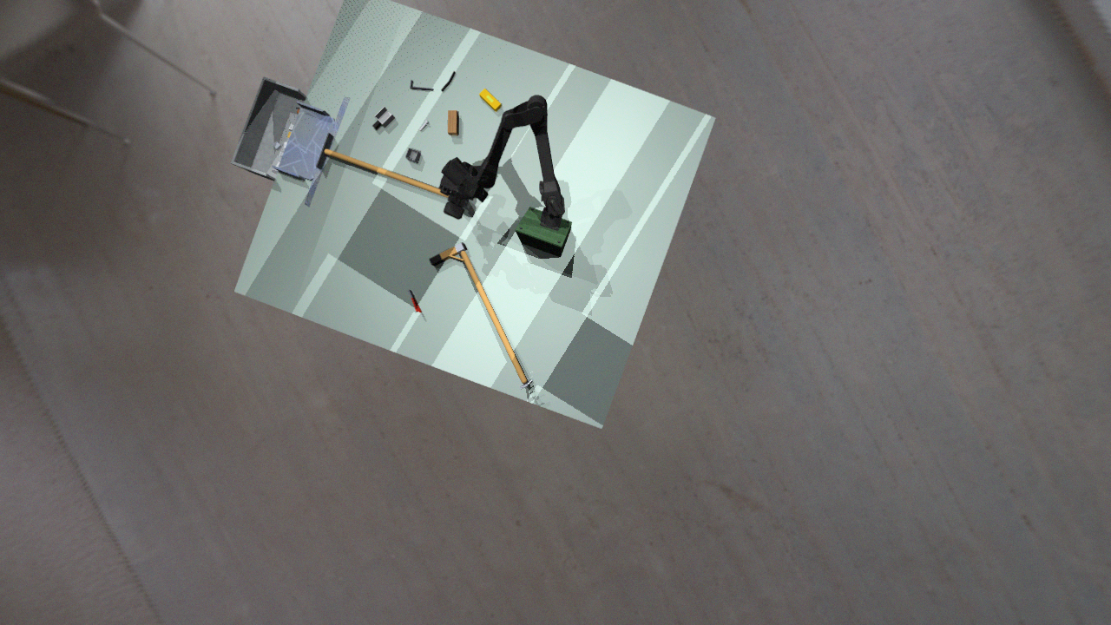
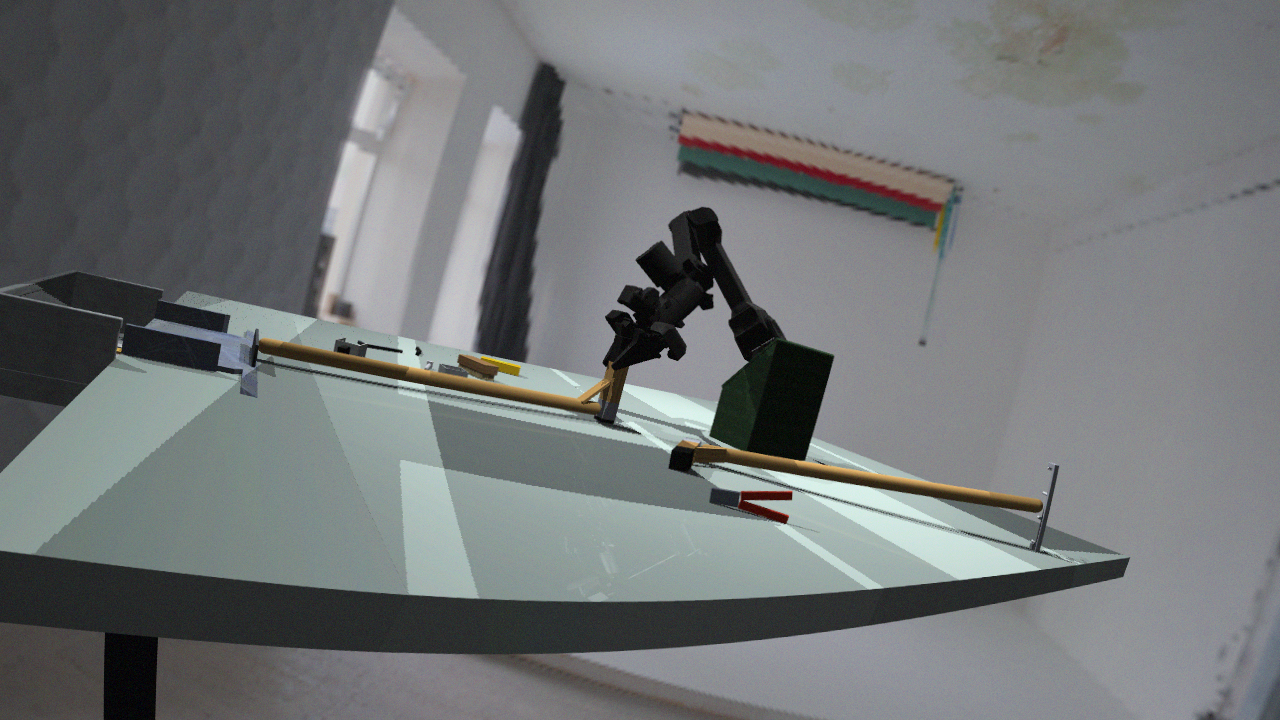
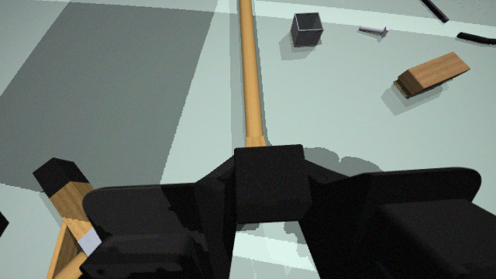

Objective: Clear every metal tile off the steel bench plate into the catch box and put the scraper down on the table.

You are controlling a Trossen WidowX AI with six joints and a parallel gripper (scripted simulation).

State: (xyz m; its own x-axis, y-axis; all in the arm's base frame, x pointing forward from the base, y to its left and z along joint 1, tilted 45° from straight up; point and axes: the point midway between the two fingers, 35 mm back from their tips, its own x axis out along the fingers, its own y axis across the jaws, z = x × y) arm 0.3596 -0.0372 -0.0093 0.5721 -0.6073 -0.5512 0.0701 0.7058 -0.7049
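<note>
My gripper (image 1: pixel 461 207) (image 2: pixel 615 360) (image 3: pixel 260 157) is shut on the black-capped upright grip of the long scraper (image 1: pixel 388 172) (image 2: pixel 420 377) (image 3: pixel 252 77). The scraper's wooden shaft runs low over the table to a dark blade (image 1: pixel 325 151) (image 2: pixel 256 347) at the near end of the steel bench plate (image 1: pixel 311 132). The plate has low dark side walls. The grey catch box (image 2: pixel 53 344) stands at the plate's far end. Small pale and yellow bits (image 1: pixel 288 134) show near the plate's far edge; I cannot tell whether they lie on the plate or in the box.
A second long-handled tool (image 1: pixel 493 319) (image 2: pixel 877 481) with a metal head lies on the near side. Red-handled pliers (image 1: pixel 416 303) (image 2: pixel 765 499) lie near it. A wooden brush (image 1: pixel 452 122) (image 3: pixel 435 74), a yellow block (image 1: pixel 489 99) and a small grey box (image 1: pixel 414 155) (image 3: pixel 307 31) lie across the shaft.
</note>
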